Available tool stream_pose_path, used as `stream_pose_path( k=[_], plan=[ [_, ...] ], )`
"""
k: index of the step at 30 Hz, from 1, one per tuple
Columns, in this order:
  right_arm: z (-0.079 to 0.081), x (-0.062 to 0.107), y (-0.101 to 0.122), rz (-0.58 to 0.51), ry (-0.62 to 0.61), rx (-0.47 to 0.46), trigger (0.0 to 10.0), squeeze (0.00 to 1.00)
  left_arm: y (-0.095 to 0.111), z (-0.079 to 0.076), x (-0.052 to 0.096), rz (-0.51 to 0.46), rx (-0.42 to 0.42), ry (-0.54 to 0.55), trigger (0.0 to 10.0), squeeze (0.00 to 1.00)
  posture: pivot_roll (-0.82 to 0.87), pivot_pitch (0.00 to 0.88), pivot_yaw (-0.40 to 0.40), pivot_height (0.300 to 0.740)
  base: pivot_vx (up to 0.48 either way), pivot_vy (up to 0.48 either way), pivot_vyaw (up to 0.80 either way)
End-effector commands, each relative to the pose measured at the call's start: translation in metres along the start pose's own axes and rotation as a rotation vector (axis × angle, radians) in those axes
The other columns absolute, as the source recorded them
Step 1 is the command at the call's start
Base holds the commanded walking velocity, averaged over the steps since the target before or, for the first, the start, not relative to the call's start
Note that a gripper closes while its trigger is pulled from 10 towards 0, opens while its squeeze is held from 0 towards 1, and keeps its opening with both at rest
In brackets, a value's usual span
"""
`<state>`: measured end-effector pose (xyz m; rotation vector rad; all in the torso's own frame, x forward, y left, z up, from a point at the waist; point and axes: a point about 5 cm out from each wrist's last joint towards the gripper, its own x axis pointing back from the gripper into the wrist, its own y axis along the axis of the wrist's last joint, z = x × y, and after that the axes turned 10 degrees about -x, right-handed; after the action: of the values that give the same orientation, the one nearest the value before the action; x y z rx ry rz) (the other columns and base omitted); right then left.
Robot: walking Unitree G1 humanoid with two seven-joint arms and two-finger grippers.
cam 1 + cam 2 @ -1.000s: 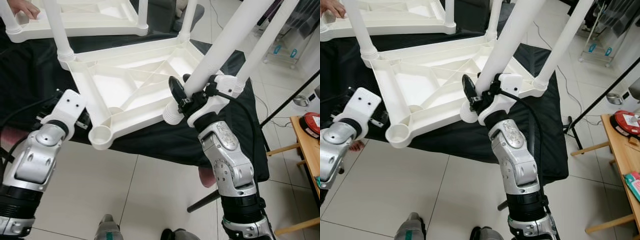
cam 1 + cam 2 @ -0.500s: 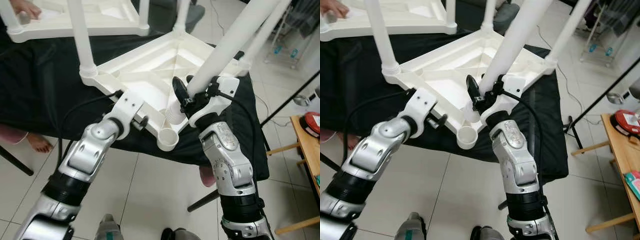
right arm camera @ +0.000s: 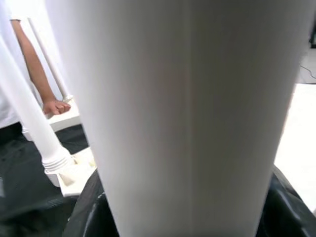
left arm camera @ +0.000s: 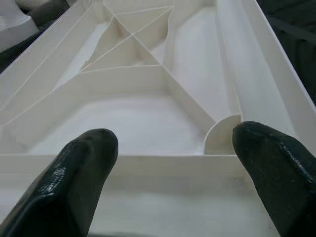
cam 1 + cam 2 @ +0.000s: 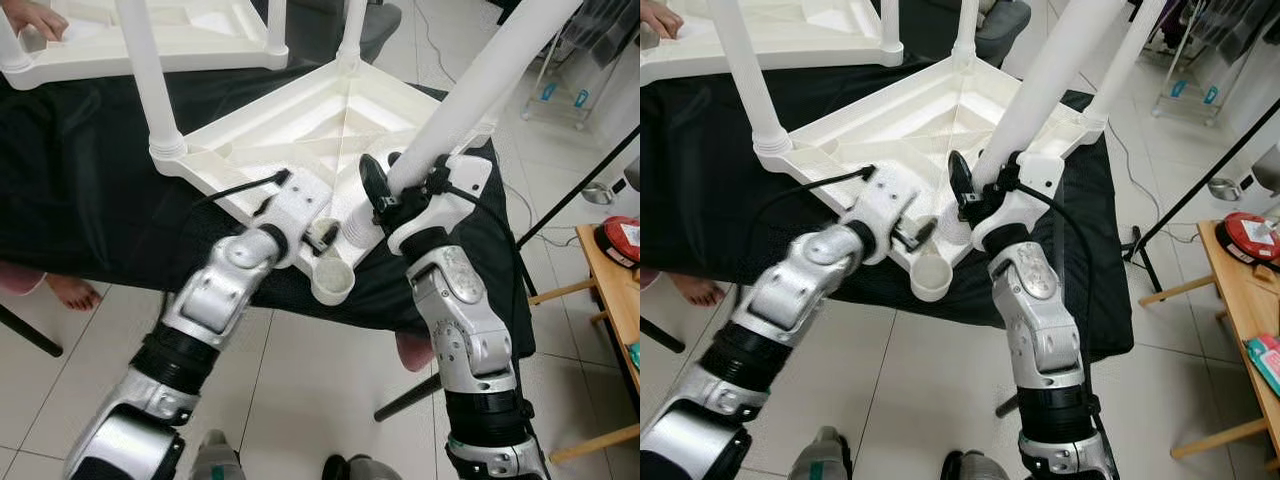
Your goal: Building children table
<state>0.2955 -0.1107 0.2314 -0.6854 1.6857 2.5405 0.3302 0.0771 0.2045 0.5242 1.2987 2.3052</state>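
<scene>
Tabletop (image 5: 300, 140), white moulded plastic, upside down on black-draped desk (image 5: 80, 200), ribbed underside up. Three legs upright in corner sockets; nearest socket (image 5: 332, 282) empty, hanging over desk edge. Fourth leg (image 5: 470, 95) gripped near its foot by right end effector (image 5: 385, 195), tilted, just beside that socket, not yet seated. Left end effector (image 4: 168, 163) spread open over near rim, moving, not holding it. Remaining, by judgement: seat last leg, then flip upright. Second white table (image 5: 150, 40) beyond, person's hand (image 5: 35, 15) resting on it.

White upturned table top (image 5: 300, 130) and white leg (image 5: 470, 90) on black cloth (image 5: 80, 190); pale floor tiles (image 5: 300, 390).
</scene>
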Motion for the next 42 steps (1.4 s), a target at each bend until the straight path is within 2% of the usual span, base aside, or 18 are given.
stream_pose_path(
  k=[1,2,4,5,6,10,12,13,16,18,20,22,26,27,34,38,42],
  plan=[
    [-0.001,0.001,0.004,-0.022,-0.008,0.001,10.0,0.0,0.002,-0.001,0.002,-0.022,0.005,0.021,10.0,0.0,0.17,0.107,-0.058,0.74,0.0,0.0,0.0],
    [-0.003,0.006,0.002,-0.016,-0.021,-0.01,10.0,0.0,0.006,0.004,0.015,-0.097,0.057,-0.007,10.0,0.0,0.17,0.092,-0.066,0.74,0.0,0.0,0.0],
    [-0.001,0.017,-0.004,0.015,-0.003,-0.02,10.0,0.0,0.009,0.011,0.039,-0.182,0.044,-0.085,10.0,0.0,0.18,0.084,-0.068,0.74,0.0,0.0,0.0],
    [-0.001,0.017,-0.004,0.015,-0.003,-0.02,10.0,0.0,0.009,0.011,0.039,-0.182,0.044,-0.085,10.0,0.0,0.18,0.084,-0.068,0.74,0.0,0.0,0.0],
    [0.0,0.02,-0.006,0.026,0.007,-0.021,10.0,0.0,0.009,0.012,0.045,-0.192,0.03,-0.114,10.0,0.0,0.18,0.084,-0.068,0.74,0.0,0.0,0.0],
    [0.004,0.028,-0.015,0.072,0.042,-0.011,10.0,0.0,-0.004,0.02,0.06,-0.126,-0.052,-0.183,10.0,0.0,0.18,0.077,-0.064,0.74,0.0,0.0,0.0],
    [0.004,0.028,-0.015,0.072,0.042,-0.011,10.0,0.0,-0.004,0.02,0.06,-0.126,-0.052,-0.183,10.0,0.0,0.18,0.077,-0.064,0.74,0.0,0.0,0.0],
    [0.007,0.031,-0.017,0.089,0.064,-0.029,10.0,0.0,-0.011,0.021,0.064,-0.091,-0.078,-0.204,10.0,0.0,0.18,0.077,-0.063,0.74,0.0,0.0,0.0],
    [0.021,0.035,-0.019,0.114,0.181,-0.047,10.0,0.0,-0.023,0.018,0.066,-0.047,-0.089,-0.223,10.0,0.0,0.18,0.081,-0.061,0.74,0.0,0.0,0.0],
    [0.021,0.035,-0.019,0.114,0.181,-0.047,10.0,0.0,-0.023,0.018,0.066,-0.047,-0.089,-0.223,10.0,0.0,0.18,0.081,-0.061,0.74,0.0,0.0,0.0],
    [0.034,0.034,-0.022,0.135,0.266,-0.051,10.0,0.0,-0.024,0.01,0.063,-0.046,-0.079,-0.225,10.0,0.0,0.18,0.082,-0.063,0.74,0.0,0.0,0.0],
    [0.036,0.033,-0.026,0.144,0.277,-0.048,10.0,0.0,-0.023,0.008,0.062,-0.052,-0.074,-0.223,10.0,0.0,0.19,0.084,-0.066,0.74,0.0,0.0,0.0],
    [0.035,0.031,-0.033,0.16,0.269,-0.041,10.0,0.0,-0.022,0.007,0.062,-0.059,-0.064,-0.221,10.0,0.0,0.19,0.087,-0.068,0.74,0.0,0.0,0.0],
    [0.029,0.029,-0.045,0.188,0.237,-0.015,10.0,0.0,-0.021,0.008,0.064,-0.059,-0.055,-0.216,10.0,0.0,0.19,0.09,-0.07,0.74,0.0,0.0,0.0],
    [0.022,0.029,-0.051,0.205,0.203,0.003,10.0,0.0,-0.022,0.008,0.065,-0.056,-0.053,-0.215,10.0,0.0,0.2,0.098,-0.069,0.74,0.0,0.0,0.0],
    [0.012,0.03,-0.053,0.214,0.172,0.014,10.0,0.0,-0.023,0.009,0.065,-0.053,-0.052,-0.216,10.0,0.0,0.2,0.101,-0.062,0.74,0.0,0.0,0.0],
    [0.006,0.027,-0.055,0.217,0.133,-0.018,10.0,0.0,-0.023,0.007,0.064,-0.054,-0.05,-0.219,10.0,0.0,0.2,0.104,-0.055,0.74,0.0,0.0,0.0]
  ],
)
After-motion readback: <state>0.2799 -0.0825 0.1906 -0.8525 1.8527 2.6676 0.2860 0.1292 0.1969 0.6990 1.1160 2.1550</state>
